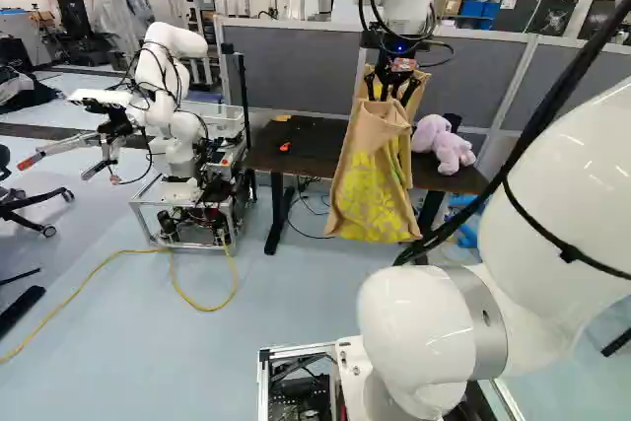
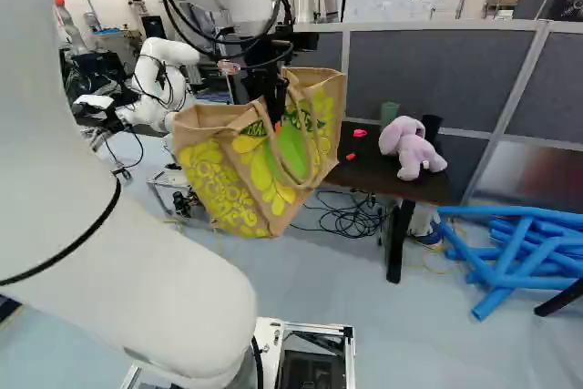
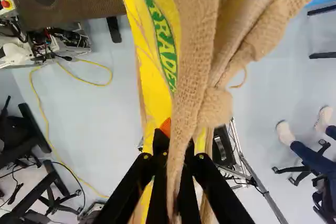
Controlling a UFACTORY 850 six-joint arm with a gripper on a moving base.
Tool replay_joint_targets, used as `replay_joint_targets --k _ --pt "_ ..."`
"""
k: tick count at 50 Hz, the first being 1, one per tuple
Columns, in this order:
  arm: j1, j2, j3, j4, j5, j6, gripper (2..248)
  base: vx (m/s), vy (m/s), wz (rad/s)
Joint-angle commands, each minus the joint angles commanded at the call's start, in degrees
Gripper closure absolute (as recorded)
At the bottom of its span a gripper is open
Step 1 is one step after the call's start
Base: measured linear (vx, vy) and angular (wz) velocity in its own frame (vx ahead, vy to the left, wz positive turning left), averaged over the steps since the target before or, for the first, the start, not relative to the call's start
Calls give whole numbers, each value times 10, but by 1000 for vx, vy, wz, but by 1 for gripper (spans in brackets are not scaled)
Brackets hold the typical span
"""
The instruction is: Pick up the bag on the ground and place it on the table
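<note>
Taking twelve o'clock as straight ahead of the base: gripping the bag (image 1: 370, 184) by a woven handle (image 3: 181, 145) in the gripper (image 1: 391, 94), with the fingers (image 3: 210, 177) pressed close together, parted only by the strap pinched between. Hanging the tan, yellow-printed bag mouth up in the air at twelve o'clock, off the floor (image 2: 301, 289) and on the near side of the worktop (image 1: 320, 135), with its lower part below the worktop's surface. Cannot tell whether touching the worktop's near edge. In the wrist view, spreading the bag's cloth ahead of the gripper and partly over the worktop.

On the worktop, at one o'clock, showing a lilac plush toy (image 2: 410, 146), with a green cylinder (image 2: 389, 113) near it. Between eleven and twelve, on the same surface, showing a small red piece (image 1: 285, 147). At eleven o'clock, past the floor's yellow cable (image 1: 185, 295), showing another robot (image 1: 168, 71). Between one and two, on the floor, showing a pile of blue tubes (image 2: 510, 266).
</note>
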Motion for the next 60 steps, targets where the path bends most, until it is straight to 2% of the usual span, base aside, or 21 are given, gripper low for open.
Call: replay_joint_targets --k 18,60 --pt "0 0 0 0 0 0 229 150 -34 -179" --pt "0 0 0 0 0 0 229 138 -1 -15"
